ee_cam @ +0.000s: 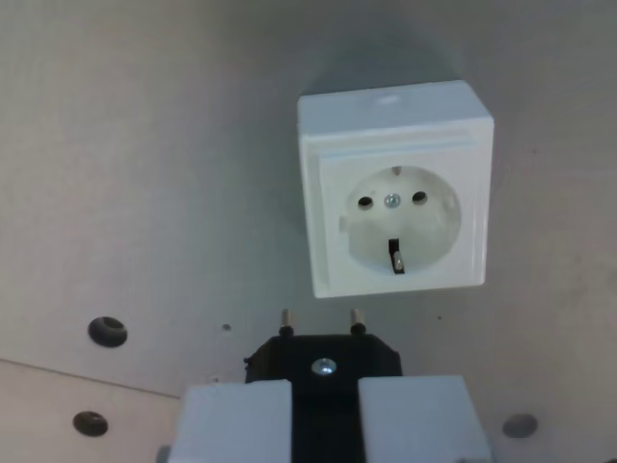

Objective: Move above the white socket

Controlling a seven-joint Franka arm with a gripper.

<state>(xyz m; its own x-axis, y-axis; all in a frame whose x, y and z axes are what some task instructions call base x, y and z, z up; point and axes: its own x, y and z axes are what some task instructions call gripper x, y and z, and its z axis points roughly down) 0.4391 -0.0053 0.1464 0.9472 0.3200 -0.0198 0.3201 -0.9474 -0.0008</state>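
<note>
Clamped on a black plug [323, 371], that pincer [325, 424], white fingers [236, 420] squeezing from both sides with the two pins poking forward, presumably so they can line up with the holes later. Sits low in the wrist view, not over the white socket [395, 203] yet. Socket up and toward the wrist view's right, lying flat on the grey board [145, 174]: square white box, round recess, two pin holes, centre screw, dark earth clip at the bottom. Couple of dark holes [107, 331] in the board off to the left.
</note>
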